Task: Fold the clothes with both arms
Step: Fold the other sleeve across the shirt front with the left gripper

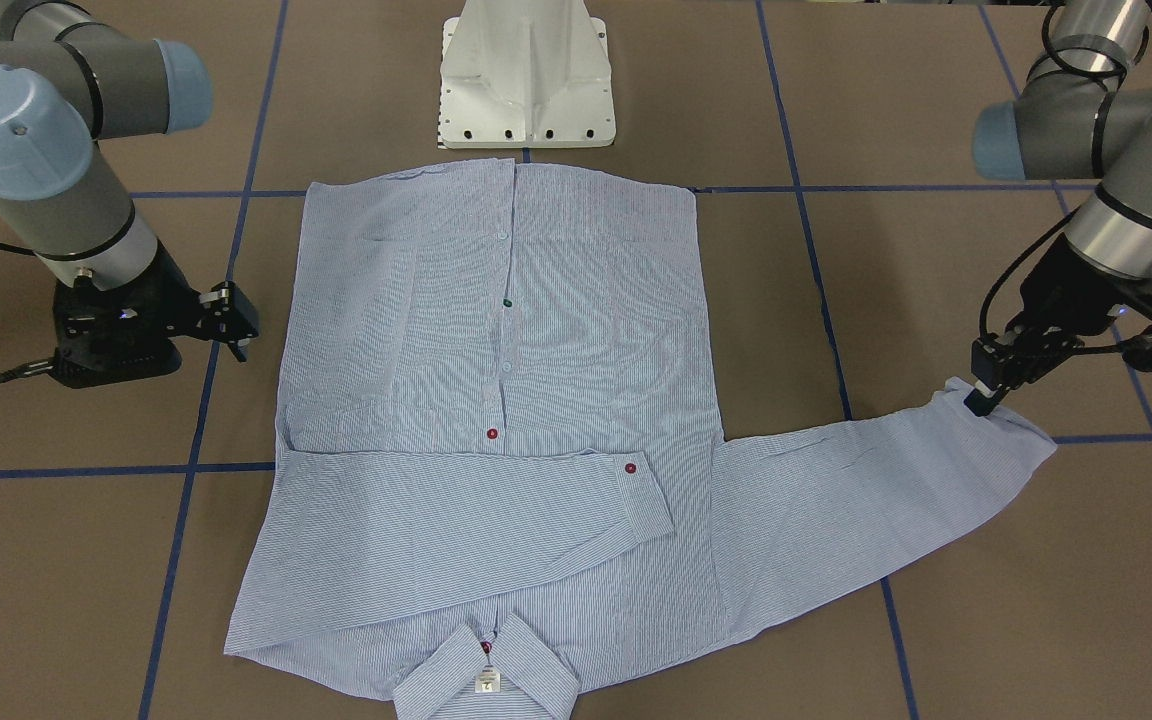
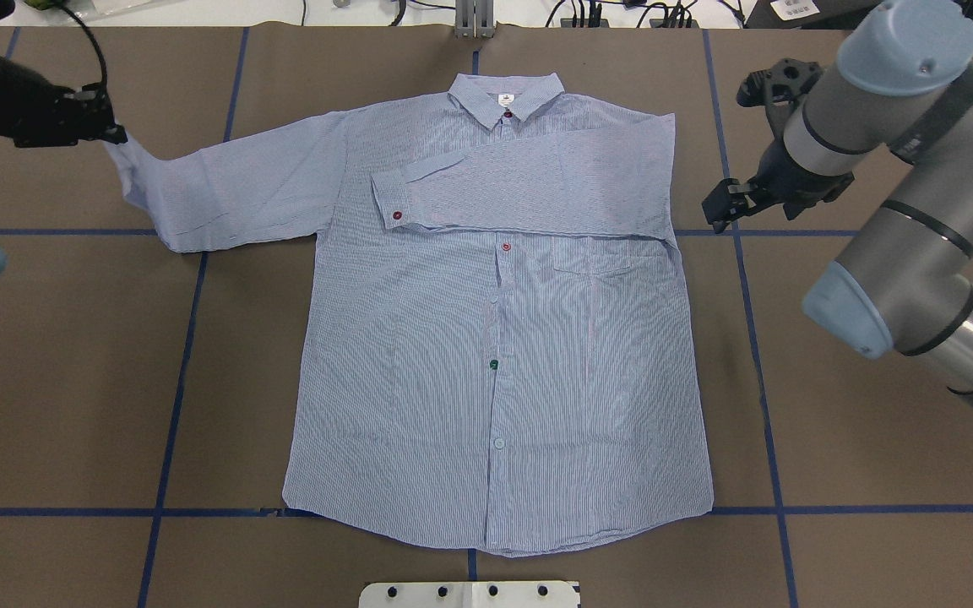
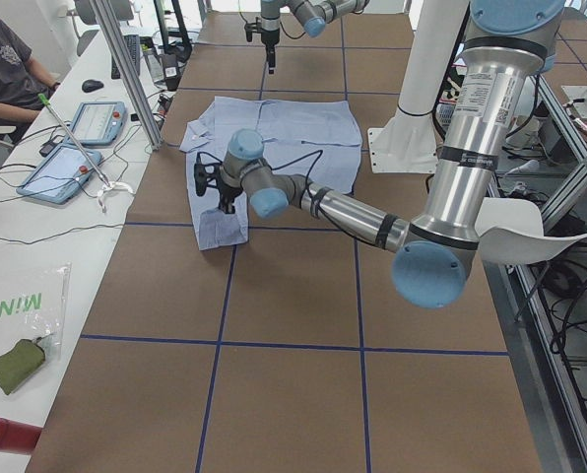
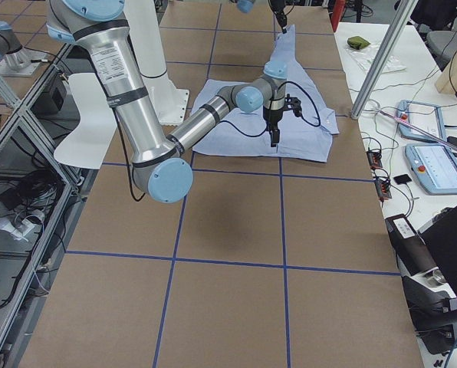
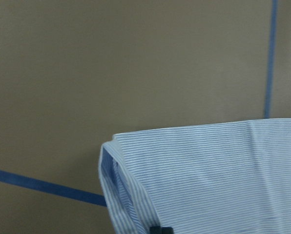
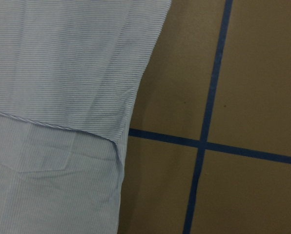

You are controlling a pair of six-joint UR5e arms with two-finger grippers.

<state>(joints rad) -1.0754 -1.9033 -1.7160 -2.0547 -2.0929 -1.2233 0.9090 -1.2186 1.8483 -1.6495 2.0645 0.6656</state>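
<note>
The light-blue striped shirt (image 2: 495, 338) lies flat and buttoned on the brown table, collar (image 2: 505, 93) toward the far edge. One sleeve (image 2: 529, 190) is folded across the chest. The other sleeve (image 2: 241, 186) stretches out sideways, and my left gripper (image 2: 113, 135) is shut on its cuff (image 1: 996, 420), holding it well off the table. The left wrist view shows that cuff (image 5: 194, 170) close up. My right gripper (image 2: 719, 211) hovers just beside the shirt's shoulder edge (image 6: 131, 112), apart from the cloth, and looks open with nothing in it.
The white pedestal base (image 1: 526, 80) stands by the shirt's hem. Blue tape lines (image 2: 174, 405) grid the table. A side bench holds tablets (image 3: 62, 168) and a green pouch (image 3: 16, 363); a person (image 3: 8, 59) sits there. A metal post (image 3: 126, 69) rises near the collar end.
</note>
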